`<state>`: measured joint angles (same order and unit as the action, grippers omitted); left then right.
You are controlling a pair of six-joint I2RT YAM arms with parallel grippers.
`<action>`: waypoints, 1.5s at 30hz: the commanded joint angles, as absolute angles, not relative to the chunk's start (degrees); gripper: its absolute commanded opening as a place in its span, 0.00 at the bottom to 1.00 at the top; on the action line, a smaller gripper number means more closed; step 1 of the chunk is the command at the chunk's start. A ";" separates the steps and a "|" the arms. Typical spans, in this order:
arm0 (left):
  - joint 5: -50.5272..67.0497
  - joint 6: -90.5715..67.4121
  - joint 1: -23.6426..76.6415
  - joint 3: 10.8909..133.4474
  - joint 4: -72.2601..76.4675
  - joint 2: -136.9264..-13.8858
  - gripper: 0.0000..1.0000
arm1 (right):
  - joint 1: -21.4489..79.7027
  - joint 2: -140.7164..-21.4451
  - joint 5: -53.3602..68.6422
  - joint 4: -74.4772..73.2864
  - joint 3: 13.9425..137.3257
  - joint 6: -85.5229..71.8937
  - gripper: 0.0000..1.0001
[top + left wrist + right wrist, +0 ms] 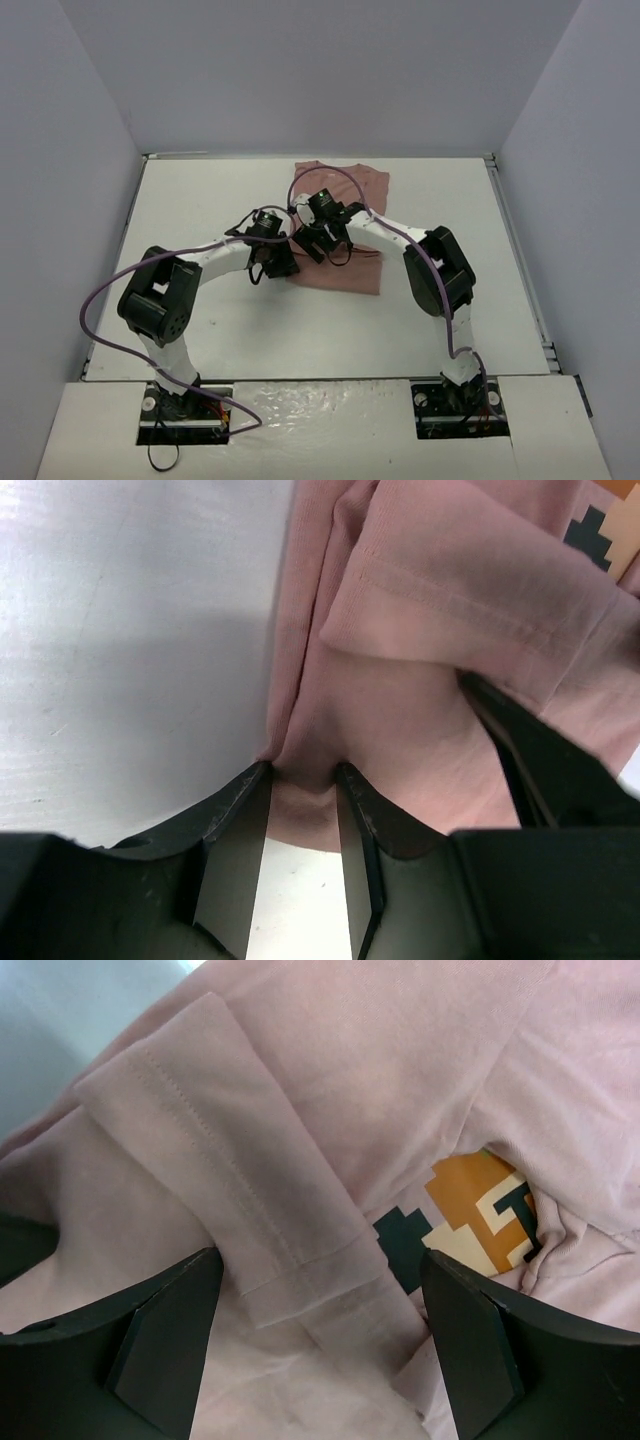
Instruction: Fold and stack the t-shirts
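The dusty-pink t-shirt [350, 190] lies at the middle of the white table [200, 200], toward the far side, with its far edge close to the far wall [320, 70]. Bare tabletop is open to the left and right of it, and on the near side down to the arm bases.

The left gripper [275, 262] is at the shirt's near-left edge. In its wrist view the fingers [345, 790] stand close together, pinching a small fold of the cloth's edge where it meets the table.

The right gripper [320, 1260] hangs just beside it over the shirt with its jaws spread wide, holding nothing. A hemmed sleeve [230, 1160] lies folded across the body between them.

The pixel print [470, 1210] shows orange, cream and dark blocks. It is partly tucked under a fold, and no lettering can be read.
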<state>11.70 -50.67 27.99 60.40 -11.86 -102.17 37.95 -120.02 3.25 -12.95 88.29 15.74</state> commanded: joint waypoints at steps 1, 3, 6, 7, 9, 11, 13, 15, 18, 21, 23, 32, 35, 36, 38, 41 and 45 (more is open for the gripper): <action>8.88 -46.16 28.39 54.60 -22.05 -102.70 0.31 | 37.11 -121.86 -1.67 -12.43 88.24 16.42 0.77; 8.92 -45.94 28.40 53.83 -22.23 -102.70 0.31 | 36.94 -122.37 -4.50 -12.17 88.48 16.85 0.77; 9.42 -45.55 28.39 53.61 -22.24 -103.11 0.31 | 36.03 -122.81 -6.58 -11.95 89.49 17.47 0.77; 9.51 -45.41 28.41 53.63 -22.25 -103.22 0.31 | 35.58 -123.08 -7.52 -11.95 90.17 17.68 0.77; 9.64 -45.20 28.48 53.73 -22.29 -103.39 0.31 | 34.42 -123.69 -9.17 -11.95 92.17 18.19 0.77; 9.76 -44.91 28.48 53.70 -22.32 -103.45 0.31 | 33.29 -124.20 -10.39 -11.95 93.40 18.73 0.77; 9.84 -44.65 28.56 53.79 -22.32 -103.62 0.31 | 32.70 -124.36 -11.69 -11.95 96.67 19.16 0.77; 10.00 -44.37 28.56 53.93 -22.41 -103.92 0.31 | 32.42 -124.33 -13.60 -11.95 100.42 20.03 0.77; 10.08 -44.00 28.71 53.99 -22.50 -104.15 0.31 | 32.08 -124.63 -15.32 -11.95 106.67 20.10 0.77; 9.93 -43.77 28.74 54.16 -22.85 -103.75 0.31 | 31.31 -125.22 -16.87 -11.95 110.18 18.52 0.77; 9.73 -43.33 28.74 54.57 -23.47 -103.27 0.31 | 30.87 -124.59 -17.60 -12.02 111.63 17.15 0.77; 5.74 -34.59 28.57 68.29 -32.07 -95.46 0.31 | 24.90 -106.14 -1.58 -12.30 97.41 -3.32 0.70; 5.28 -31.32 28.57 74.20 -33.64 -93.97 0.31 | 24.09 -100.24 7.07 -12.22 87.56 -8.74 0.53; 5.59 -30.58 28.56 75.41 -33.84 -93.92 0.31 | 24.13 -98.86 9.39 -12.17 85.56 -10.79 0.43; 6.47 -29.34 28.48 77.47 -34.27 -93.97 0.31 | 24.18 -96.93 13.64 -12.11 81.82 -14.12 0.33; 10.63 -28.32 28.56 80.13 -33.76 -96.05 0.31 | 24.68 -95.12 18.96 -10.81 74.32 -16.87 0.00; 16.24 -28.32 28.85 82.28 -32.73 -100.15 0.31 | 24.70 -94.24 21.32 -6.32 64.91 -19.54 0.00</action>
<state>10.25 -30.52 28.54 79.86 -32.20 -97.95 24.21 -95.66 14.22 -10.36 72.29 -13.77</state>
